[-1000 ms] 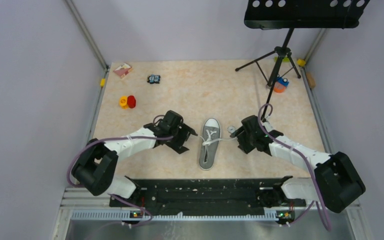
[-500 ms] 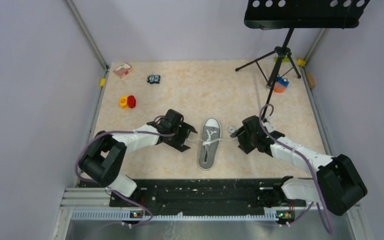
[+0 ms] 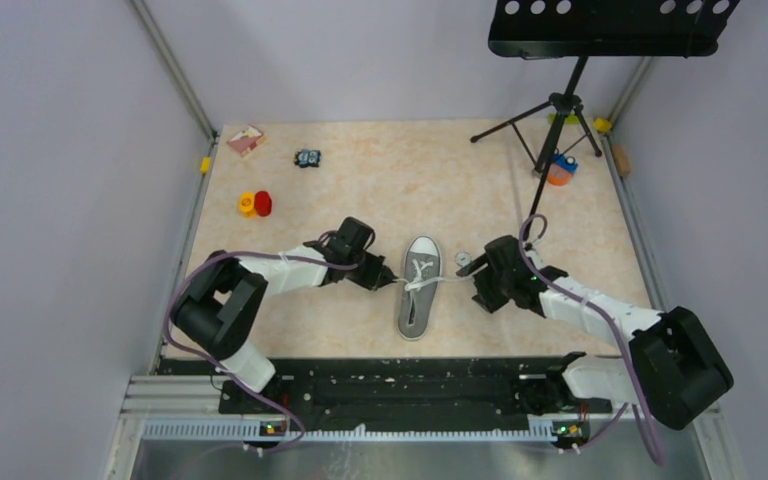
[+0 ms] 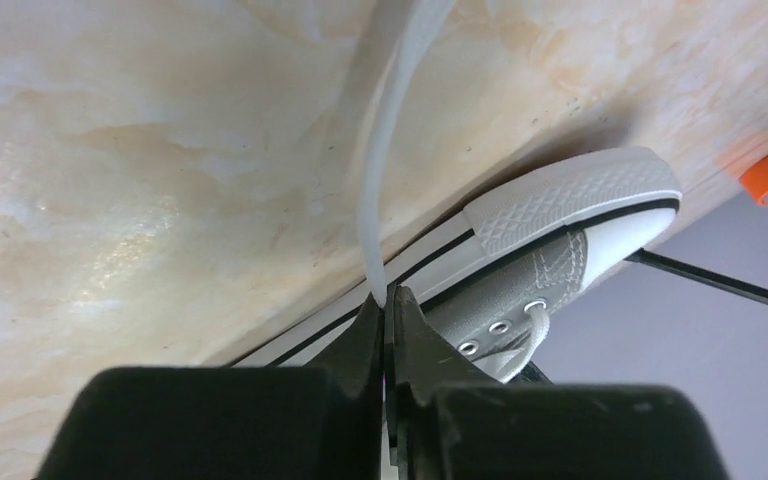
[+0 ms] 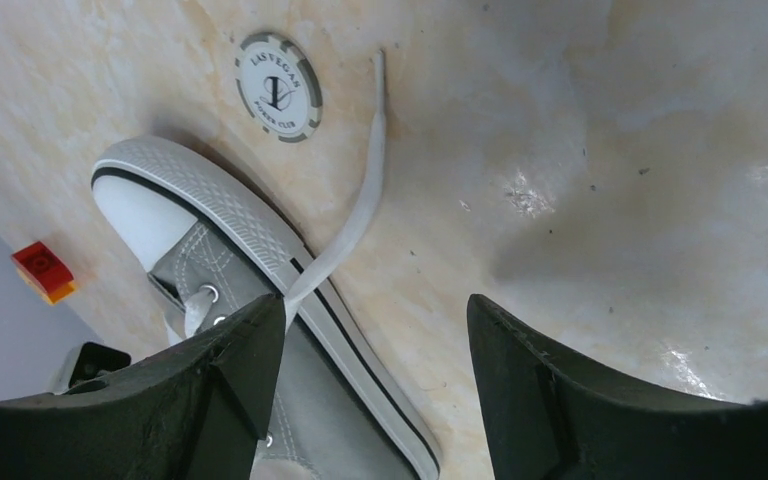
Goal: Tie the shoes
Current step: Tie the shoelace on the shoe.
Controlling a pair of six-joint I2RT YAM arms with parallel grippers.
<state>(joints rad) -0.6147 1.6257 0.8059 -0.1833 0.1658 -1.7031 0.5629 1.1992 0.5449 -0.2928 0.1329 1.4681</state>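
A grey canvas shoe (image 3: 419,290) with a white toe cap lies mid-table, toe pointing away. My left gripper (image 3: 386,279) is at the shoe's left side. In the left wrist view the left gripper (image 4: 387,296) is shut, pinching the white left lace (image 4: 378,190) at its tips, with the shoe (image 4: 545,262) just behind. My right gripper (image 3: 474,287) is at the shoe's right side. In the right wrist view the right gripper (image 5: 375,312) stands open above the table. The right lace (image 5: 360,215) runs from the shoe (image 5: 210,270) past the left fingertip (image 5: 260,325), untouched.
A Las Vegas poker chip (image 5: 278,86) lies by the lace end, right of the toe (image 3: 463,260). A music stand's tripod (image 3: 560,110) and an orange object (image 3: 560,170) stand back right. Red and yellow pieces (image 3: 255,204), a small toy (image 3: 307,158) and a pink card (image 3: 245,139) lie back left.
My left gripper slid right to the shoe's side and shut on the left lace. The right gripper opened slightly wider and barely moved.
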